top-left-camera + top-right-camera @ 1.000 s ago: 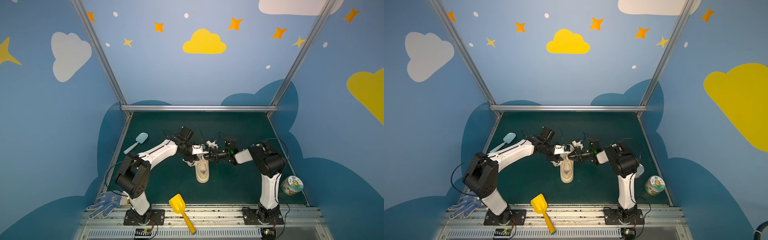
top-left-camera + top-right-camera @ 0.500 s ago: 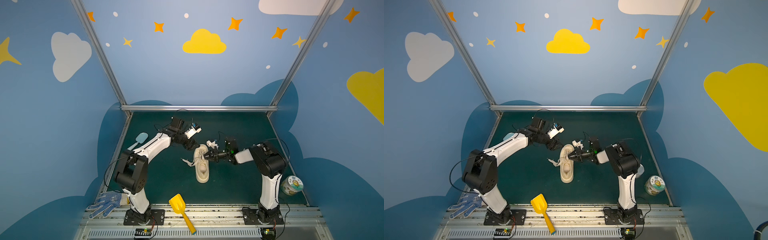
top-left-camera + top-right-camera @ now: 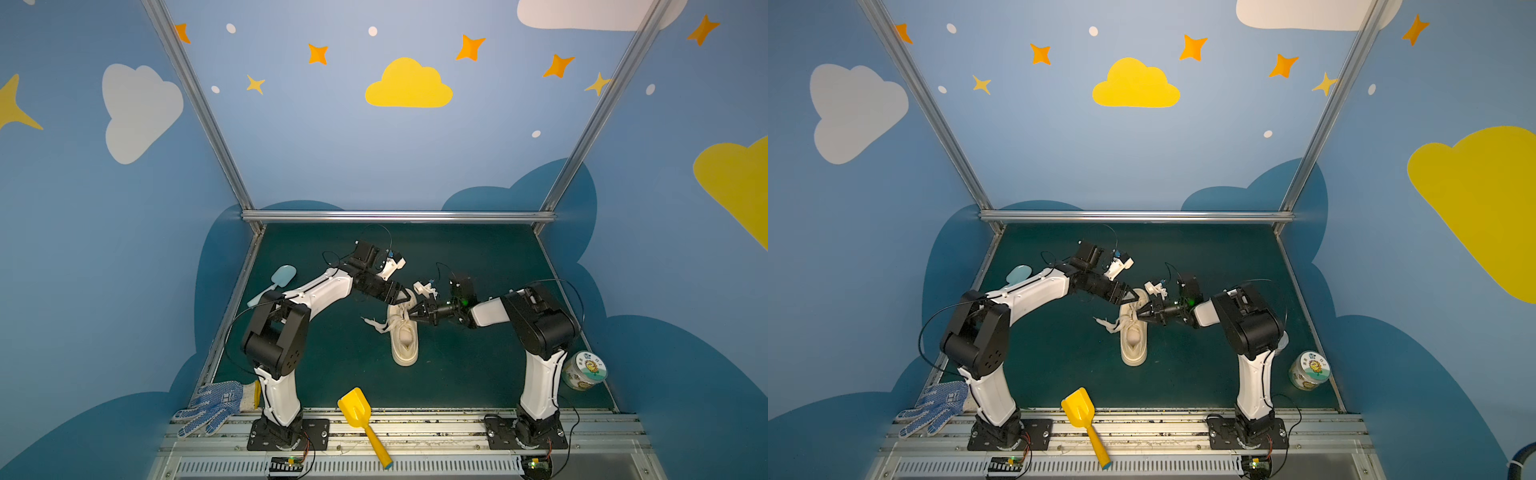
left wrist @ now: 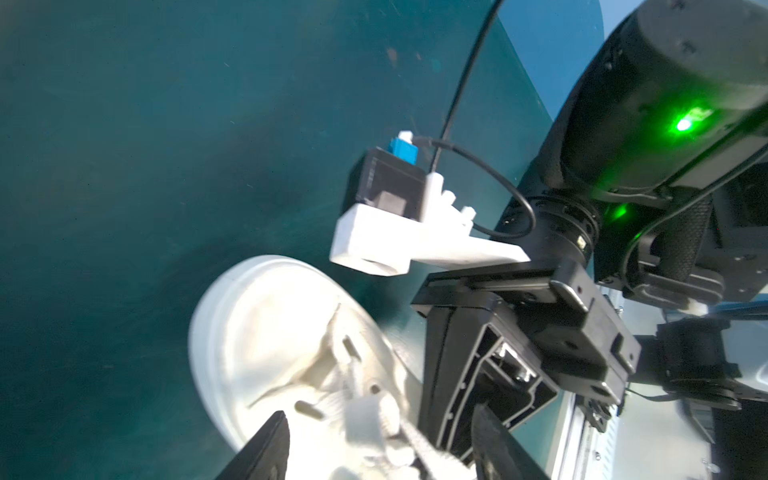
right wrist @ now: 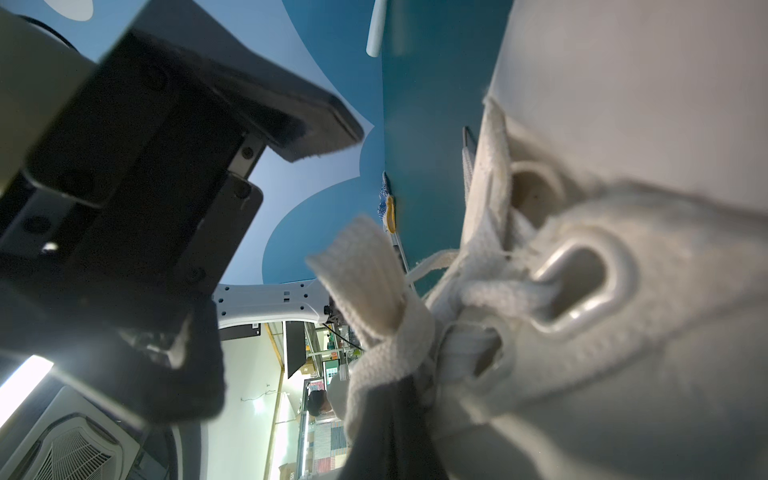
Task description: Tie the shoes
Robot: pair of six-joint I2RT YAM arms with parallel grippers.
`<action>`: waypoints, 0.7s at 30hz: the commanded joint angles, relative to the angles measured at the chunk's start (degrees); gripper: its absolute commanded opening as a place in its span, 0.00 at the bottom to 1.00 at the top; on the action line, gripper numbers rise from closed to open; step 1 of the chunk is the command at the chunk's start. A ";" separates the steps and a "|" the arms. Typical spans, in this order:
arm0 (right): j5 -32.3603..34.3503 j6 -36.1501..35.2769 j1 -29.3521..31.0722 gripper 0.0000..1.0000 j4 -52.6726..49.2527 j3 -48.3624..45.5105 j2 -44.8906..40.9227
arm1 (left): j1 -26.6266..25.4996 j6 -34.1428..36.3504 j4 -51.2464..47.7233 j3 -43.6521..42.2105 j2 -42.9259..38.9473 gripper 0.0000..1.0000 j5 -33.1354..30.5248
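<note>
Left arm stretches forward and inward, left gripper (image 3: 402, 296) spread open above the shoe's (image 3: 405, 351) front. Right arm reaches sideways, right gripper (image 3: 412, 318) pinched shut on the laces (image 3: 376, 327).

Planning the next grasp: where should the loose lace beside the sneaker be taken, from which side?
Likely near its free end: the loose lace lies flat on the mat on the left-arm side of the sneaker. Come from above, pinching across the band; the right tool blocks the other side.
</note>
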 commanded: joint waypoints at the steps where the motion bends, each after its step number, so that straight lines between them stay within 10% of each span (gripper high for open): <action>1: 0.01 -1.04 -0.09 0.00 -1.16 0.68 -1.62 | -0.60 -2.30 1.98 -0.96 1.12 0.69 0.71; 12: -0.25 -0.66 -0.09 0.00 -0.62 0.76 -1.62 | -1.71 -3.23 5.58 -2.64 2.53 0.60 0.00; 21: -0.21 -0.78 -0.23 0.00 -0.63 0.53 -1.93 | -1.76 -5.67 10.51 -4.45 2.99 0.28 0.82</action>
